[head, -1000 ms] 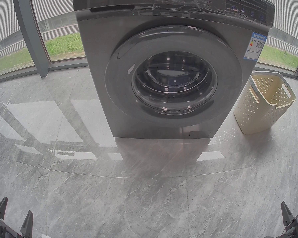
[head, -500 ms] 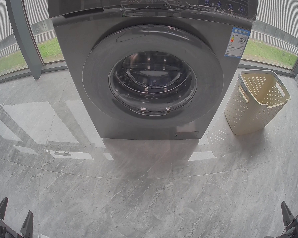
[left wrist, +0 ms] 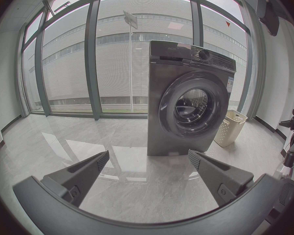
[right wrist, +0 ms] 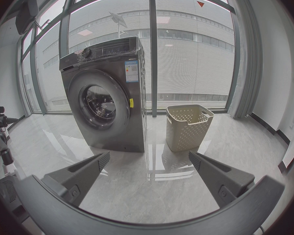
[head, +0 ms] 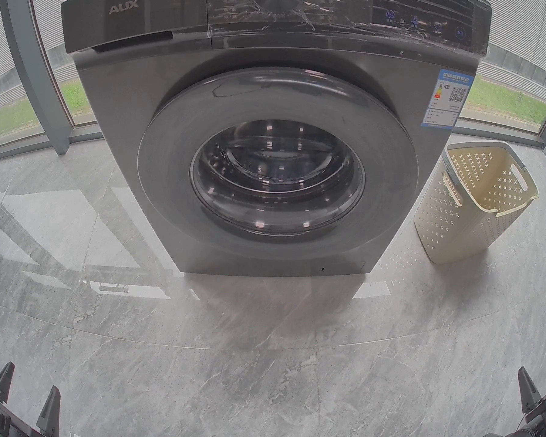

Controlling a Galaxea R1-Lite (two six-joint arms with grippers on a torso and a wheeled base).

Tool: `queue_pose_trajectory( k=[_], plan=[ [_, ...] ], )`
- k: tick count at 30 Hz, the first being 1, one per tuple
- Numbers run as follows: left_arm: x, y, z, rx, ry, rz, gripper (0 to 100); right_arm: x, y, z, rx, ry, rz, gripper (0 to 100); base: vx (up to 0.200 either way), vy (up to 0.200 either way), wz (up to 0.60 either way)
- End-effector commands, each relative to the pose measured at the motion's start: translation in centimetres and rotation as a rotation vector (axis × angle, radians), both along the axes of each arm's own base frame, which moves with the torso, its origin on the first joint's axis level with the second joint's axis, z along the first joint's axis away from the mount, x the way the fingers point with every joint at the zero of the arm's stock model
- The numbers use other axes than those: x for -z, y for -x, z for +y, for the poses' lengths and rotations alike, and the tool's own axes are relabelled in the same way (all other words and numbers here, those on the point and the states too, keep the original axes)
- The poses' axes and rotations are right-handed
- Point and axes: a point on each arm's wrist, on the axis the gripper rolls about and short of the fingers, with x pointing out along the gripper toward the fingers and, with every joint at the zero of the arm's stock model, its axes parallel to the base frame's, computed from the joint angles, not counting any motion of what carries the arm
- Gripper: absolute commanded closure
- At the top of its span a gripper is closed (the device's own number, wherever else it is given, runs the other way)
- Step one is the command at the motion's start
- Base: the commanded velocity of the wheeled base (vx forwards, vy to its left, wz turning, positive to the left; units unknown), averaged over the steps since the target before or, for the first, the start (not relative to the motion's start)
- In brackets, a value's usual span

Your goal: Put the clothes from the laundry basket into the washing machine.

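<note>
I log by colour:
- Washing machine: dark grey body, black top panel, smoky glass door.
- Label: blue and white.
- Laundry basket: cream, punched with dots and small crosses.
- Floor: grey marble, pale veining.
- Left gripper, right gripper: black fingers.

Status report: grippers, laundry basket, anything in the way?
Left gripper and right gripper open, empty. Laundry basket upright beside washing machine, its inside bottom hidden. Door shut, in the way.

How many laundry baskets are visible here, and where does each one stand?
1. The laundry basket stands on the floor, to the robot's right of the washing machine, apart from it. Another could be hidden behind the machine.
</note>
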Motion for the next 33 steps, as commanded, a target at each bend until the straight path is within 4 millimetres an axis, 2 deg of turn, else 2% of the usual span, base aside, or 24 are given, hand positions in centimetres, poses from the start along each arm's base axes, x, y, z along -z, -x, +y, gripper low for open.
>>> queue_pose_trajectory(
  k=[1, 2, 4, 8, 11, 13, 14, 15, 17, 19, 22, 24, 26, 33],
  plan=[
    [0.5, 0.0, 0.0, 0.002, -0.003, 0.007, 0, -7.0, 2.3, 0.0, -0.03, -0.045, -0.278, 0, 0.2, 0.0, 0.0],
    [0.5, 0.0, 0.0, 0.002, -0.007, 0.007, 0, -8.9, 2.0, -0.1, -0.045, -0.085, -0.252, 0, 0.2, 0.0, 0.0],
    [0.5, 0.0, 0.0, 0.002, -0.012, 0.006, 0, -10.1, -0.4, 0.0, -0.107, -0.128, -0.085, 0, 0.2, 0.0, 0.0],
    [0.5, 0.0, 0.0, 0.003, -0.007, 0.007, 0, -9.3, -6.9, 1.2, -0.348, -0.129, 0.274, 0, 0.2, 0.0, 0.0],
    [0.5, 0.0, 0.0, 0.003, -0.009, 0.005, 0, -9.4, -11.2, 2.9, -0.495, -0.154, 0.345, 0, 0.2, -0.2, 0.0],
    [0.5, 0.0, 0.0, 0.003, -0.007, 0.007, 0, -9.4, -11.9, 3.3, -0.517, -0.16, 0.351, 0, 0.0, 0.0, 0.0],
    [0.5, 0.0, 0.0, 0.003, -0.007, 0.007, 0, -9.1, -14.6, 5.4, -0.602, -0.186, 0.38, 0, 0.0, 0.0, 0.0],
    [0.5, 0.0, 0.0, 0.003, -0.007, 0.007, 0, -9.1, -14.6, 5.4, -0.602, -0.186, 0.38, 0, 0.0, 0.0, 0.0],
    [0.5, 0.0, 0.0, 0.006, -0.004, 0.005, 0, -8.6, -16.6, 7.4, -0.609, -0.178, 0.394, 0, 0.0, 0.0, 0.0],
    [0.5, 0.0, 0.0, 0.008, -0.003, 0.005, 0, -8.6, -17.6, 8.8, -0.6, -0.171, 0.398, 0, 0.0, 0.0, 0.0],
    [0.5, 0.0, 0.0, 0.006, -0.004, 0.007, 0, -9.3, -18.2, 10.8, -0.628, -0.195, 0.403, 0, 0.0, 0.0, 0.0],
    [0.5, 0.0, 0.0, 0.008, -0.004, 0.007, 0, -9.6, -18.3, 11.2, -0.636, -0.205, 0.405, 0, 0.0, 0.0, 0.0],
    [0.5, -0.1, 0.0, 0.006, -0.003, 0.007, 0, -10.2, -18.9, 13.2, -0.671, -0.232, 0.41, 0, 0.0, 0.0, 0.0],
    [0.5, -0.1, 0.0, 0.006, -0.003, 0.008, 0, -10.1, -20.6, 15.3, -0.667, -0.232, 0.429, 0, 0.0, 0.0, 0.0]
  ],
)
